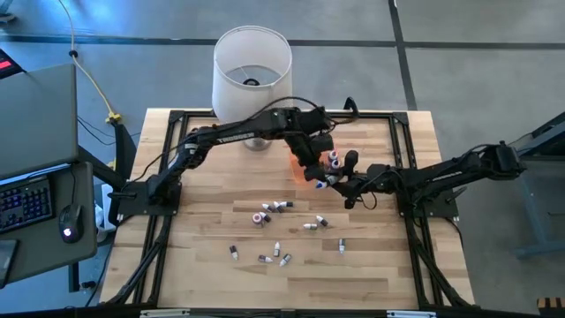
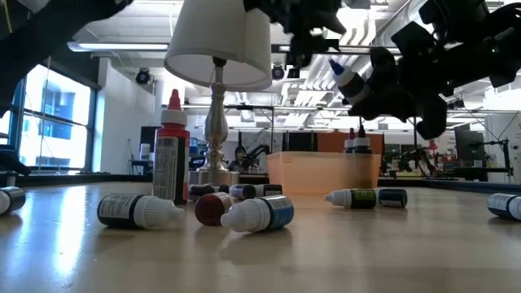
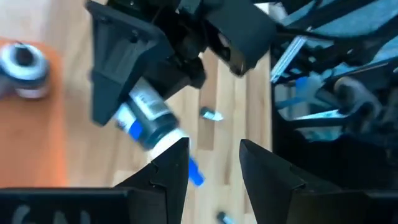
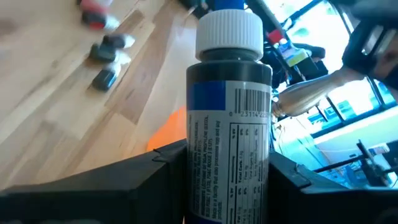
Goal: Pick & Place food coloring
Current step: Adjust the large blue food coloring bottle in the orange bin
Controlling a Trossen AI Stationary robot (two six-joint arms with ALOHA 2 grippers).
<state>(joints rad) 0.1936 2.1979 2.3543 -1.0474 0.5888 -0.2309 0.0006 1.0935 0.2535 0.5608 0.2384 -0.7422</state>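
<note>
Blue-labelled food coloring bottle (image 4: 229, 124) clamped in right claw (image 4: 227, 180); left claw (image 3: 214, 165) apart, waiting. Lower gently over orange tray (image 2: 321, 171), then release.

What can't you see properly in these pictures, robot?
- How many bottles sit in the orange tray: in the high view both arms cover it; in the low view its cloudy wall blurs them.
- The held bottle in the right gripper: its bottom is cut off by the right wrist picture's edge.
- Colours of the scattered bottles: too small from above.
- The left gripper looks open beside the held bottle.
</note>
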